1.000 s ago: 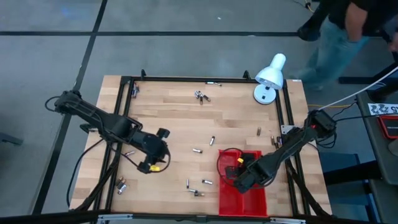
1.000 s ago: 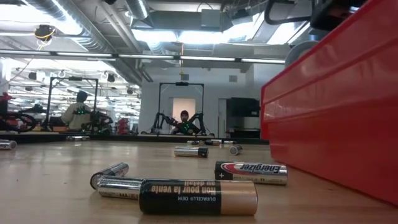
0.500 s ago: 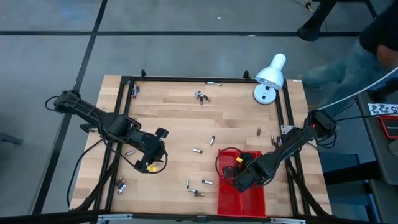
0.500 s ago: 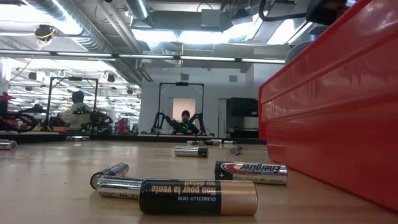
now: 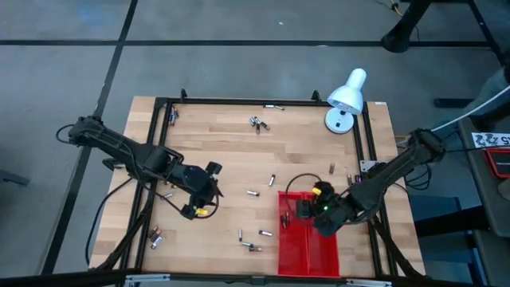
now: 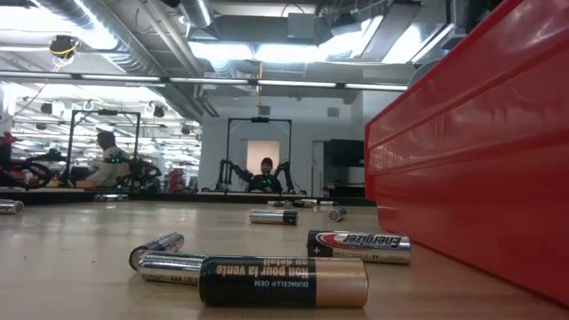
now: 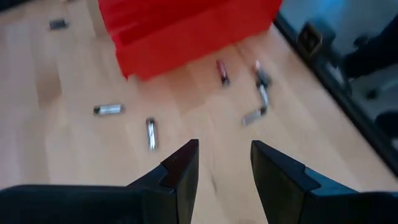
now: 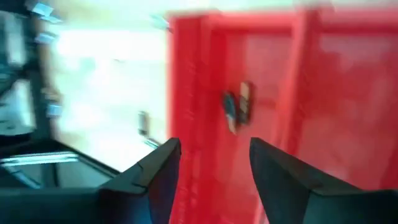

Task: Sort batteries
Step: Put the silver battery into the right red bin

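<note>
Right gripper [image 5: 304, 210] hangs over the red tray [image 5: 320, 253] lower right, fingers apart, nothing held; left gripper [image 5: 212, 197] left of centre, jaws parted and empty too; batteries [image 5: 257, 123] scattered across the tabletop [image 5: 223, 151], a couple in the tray

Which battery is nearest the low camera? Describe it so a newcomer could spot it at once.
Start at the red tray filling the right of the low view. On the wooden table left of it lies a small cluster of batteries; the frontmost battery lies sideways, black with a copper end, unlike its silvery neighbours.
</note>
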You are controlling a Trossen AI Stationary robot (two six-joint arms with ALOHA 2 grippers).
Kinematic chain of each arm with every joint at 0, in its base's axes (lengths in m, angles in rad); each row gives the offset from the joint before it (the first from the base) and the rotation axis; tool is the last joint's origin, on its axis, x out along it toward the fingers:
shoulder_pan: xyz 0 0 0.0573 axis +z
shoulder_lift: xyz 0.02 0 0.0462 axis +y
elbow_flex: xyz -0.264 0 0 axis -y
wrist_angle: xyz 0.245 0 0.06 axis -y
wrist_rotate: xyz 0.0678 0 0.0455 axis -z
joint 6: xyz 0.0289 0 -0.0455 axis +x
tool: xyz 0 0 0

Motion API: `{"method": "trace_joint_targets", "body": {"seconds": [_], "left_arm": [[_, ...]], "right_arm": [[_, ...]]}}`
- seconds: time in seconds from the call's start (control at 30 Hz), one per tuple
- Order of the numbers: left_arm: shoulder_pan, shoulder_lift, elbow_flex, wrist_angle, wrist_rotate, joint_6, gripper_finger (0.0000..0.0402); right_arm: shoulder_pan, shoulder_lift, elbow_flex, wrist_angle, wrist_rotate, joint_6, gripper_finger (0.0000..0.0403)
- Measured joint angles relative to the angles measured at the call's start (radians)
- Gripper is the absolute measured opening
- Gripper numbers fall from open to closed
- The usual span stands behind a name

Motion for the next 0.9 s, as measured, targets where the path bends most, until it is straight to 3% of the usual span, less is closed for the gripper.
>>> {"method": "trace_joint_targets", "body": {"seconds": [0.27,0.53,0.63,0.77,0.9], "left_arm": [[0.002,0.070,-0.126,0.408,0.010,-0.036,0.0137],[-0.068,0.311,-0.151,0.695,0.010,-0.143,0.0137],[-0.111,0.415,-0.090,0.683,-0.015,-0.171,0.0137],[-0.138,0.524,0.024,0.537,-0.025,-0.183,0.0137],[-0.141,0.586,0.105,0.400,-0.001,-0.096,0.0137]], "right_arm": [[0.000,-0.138,0.000,0.011,0.212,-0.375,0.0196],[0.001,-0.194,0.001,0.058,0.163,-0.820,0.0195],[0.000,-0.194,0.001,0.054,0.126,-0.928,0.0195],[0.000,-0.194,0.001,0.061,0.103,-1.011,0.0195],[0.000,-0.194,0.001,0.071,0.079,-1.025,0.0195]]}}
